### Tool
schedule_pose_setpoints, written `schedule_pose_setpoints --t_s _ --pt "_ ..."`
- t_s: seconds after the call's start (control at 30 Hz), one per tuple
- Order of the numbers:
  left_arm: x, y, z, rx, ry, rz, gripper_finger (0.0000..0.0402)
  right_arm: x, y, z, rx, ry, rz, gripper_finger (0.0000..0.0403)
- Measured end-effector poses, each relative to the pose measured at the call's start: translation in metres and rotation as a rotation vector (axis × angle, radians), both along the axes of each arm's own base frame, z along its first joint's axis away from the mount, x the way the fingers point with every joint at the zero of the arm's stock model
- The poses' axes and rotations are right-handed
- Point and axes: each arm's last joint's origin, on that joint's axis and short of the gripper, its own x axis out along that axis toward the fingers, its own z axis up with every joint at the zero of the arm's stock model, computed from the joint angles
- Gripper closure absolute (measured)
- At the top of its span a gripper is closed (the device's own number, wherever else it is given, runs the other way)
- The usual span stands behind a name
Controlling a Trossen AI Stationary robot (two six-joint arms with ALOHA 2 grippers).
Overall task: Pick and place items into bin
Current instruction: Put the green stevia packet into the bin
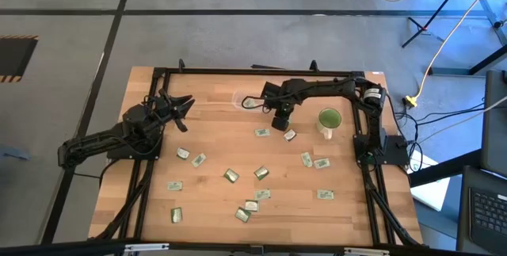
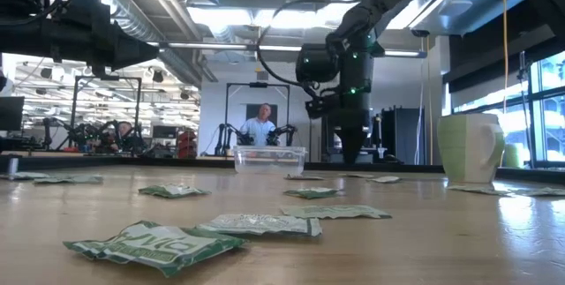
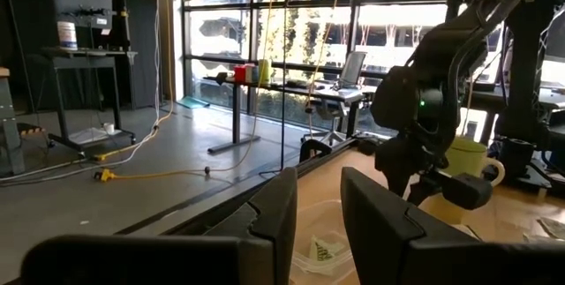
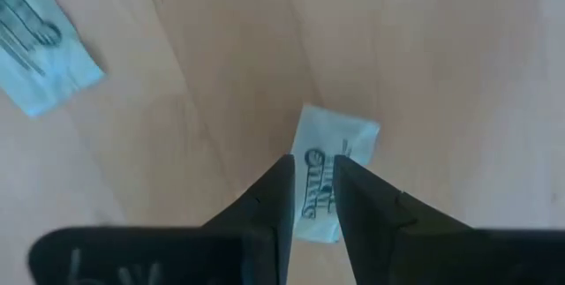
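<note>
A: Where is the right gripper working?

B: It hangs over the pale wooden table, near the far edge, pointing straight down. In its wrist view the two dark fingers sit close together with only a thin gap, and a small white-and-green flat packet shows through and behind that gap. I judge the tips are near or pinching the packet's edge, but I cannot tell whether they actually clamp it.

A: And the bin?

B: The small shallow clear plastic bin stands just beside that gripper, toward the left arm, so any carry would be short. The left wrist view shows one packet already lying in it.

A: What of the left arm?

B: The left gripper waits above the table's far left part, its fingers apart and holding nothing, aimed toward the bin. It looks kept out of the right arm's way.

A: How much is left?

B: Most of it, I'd say. Many pale green and white packets lie scattered across the near half of the table, well apart from the bin. The green round cup stands on the right gripper's other side and is no part of the job.
</note>
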Motion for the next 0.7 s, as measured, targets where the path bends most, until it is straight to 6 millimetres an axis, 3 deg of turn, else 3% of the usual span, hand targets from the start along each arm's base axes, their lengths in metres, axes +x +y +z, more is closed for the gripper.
schedule_pose_setpoints --t_s 0.53,0.7 --pt "0.000 0.000 0.000 0.000 0.000 -0.001 0.0315 -0.006 -0.003 -0.016 -0.014 -0.045 -0.016 0.0395" --pt "0.000 0.000 0.000 0.000 0.000 -0.001 0.0315 -0.007 -0.005 -0.016 -0.009 -0.041 -0.022 0.0395"
